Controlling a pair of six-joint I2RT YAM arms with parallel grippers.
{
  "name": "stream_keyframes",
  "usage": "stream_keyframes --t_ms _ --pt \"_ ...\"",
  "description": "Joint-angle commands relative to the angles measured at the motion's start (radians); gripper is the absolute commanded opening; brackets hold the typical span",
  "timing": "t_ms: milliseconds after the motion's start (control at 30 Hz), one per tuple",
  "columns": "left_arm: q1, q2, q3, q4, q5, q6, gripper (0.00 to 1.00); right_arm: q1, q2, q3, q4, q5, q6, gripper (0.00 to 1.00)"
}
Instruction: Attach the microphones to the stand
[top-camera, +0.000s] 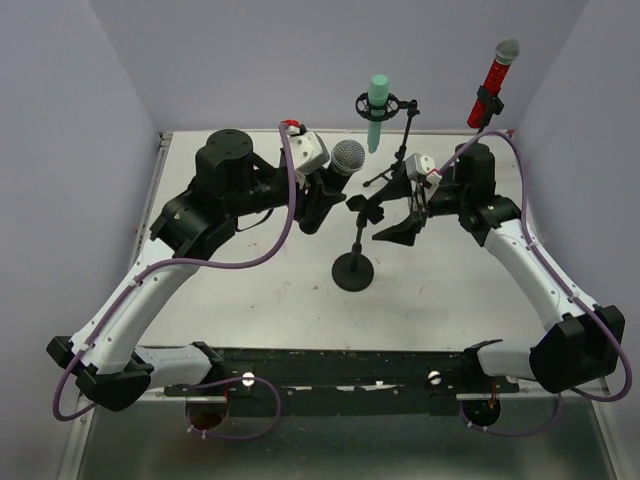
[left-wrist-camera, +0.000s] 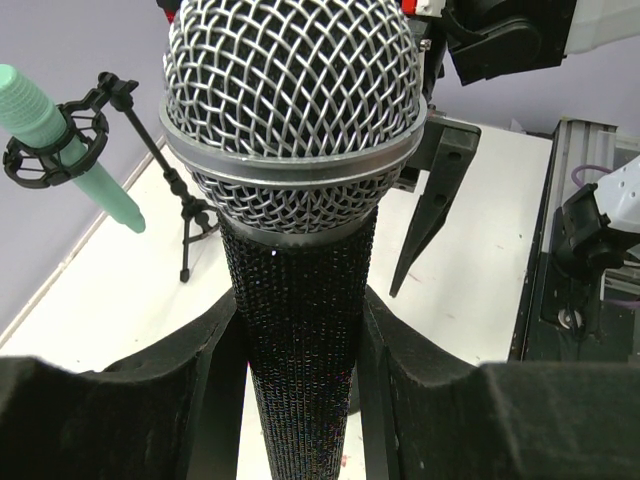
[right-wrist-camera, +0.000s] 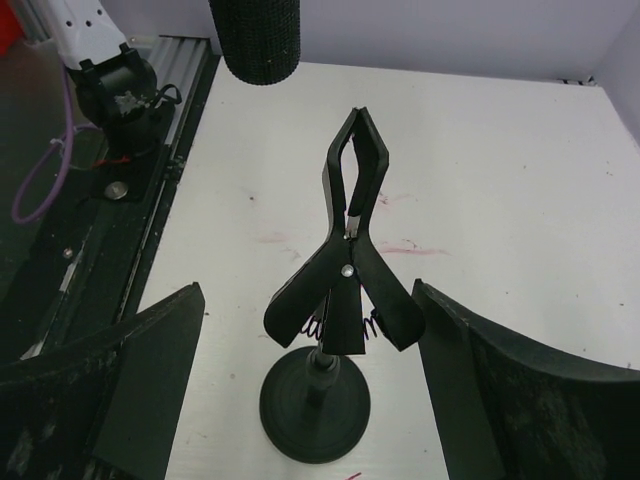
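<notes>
Tabletop (top-camera: 250, 300), ring mount (left-wrist-camera: 85, 130) holding green mic (top-camera: 375, 125)

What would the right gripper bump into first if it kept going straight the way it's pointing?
Most likely the black clip on top of the little stand. It sits straight ahead, in line with the gap between the open fingers of the right gripper. How close it is I can't tell for sure.
</notes>
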Motion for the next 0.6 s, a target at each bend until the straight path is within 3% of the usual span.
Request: stream_keyframes --t_ms 0,167,300,333,567 --pt "0.003 0.000 0.039 0.059 0.035 -0.008 0.00 0.014 0.006 -0.016 0.069 -0.014 0.058 0.89" --pt "0.006 0.009 0.045 0.067 0.040 -0.012 0.00 0.015 0.001 -0.014 0.073 -0.004 0.070 0.71" --pt "0.006 0.037 0.079 0.055 0.043 0.003 0.00 0.015 -0.005 -0.025 0.072 0.006 0.069 0.36" --pt "0.006 0.044 0.089 0.052 0.043 0.006 0.00 0.014 -0.008 -0.028 0.073 0.007 0.066 0.31" --pt "0.006 0.150 0.201 0.004 0.107 0.014 0.00 0.015 -0.022 -0.045 0.072 0.013 0.056 0.16"
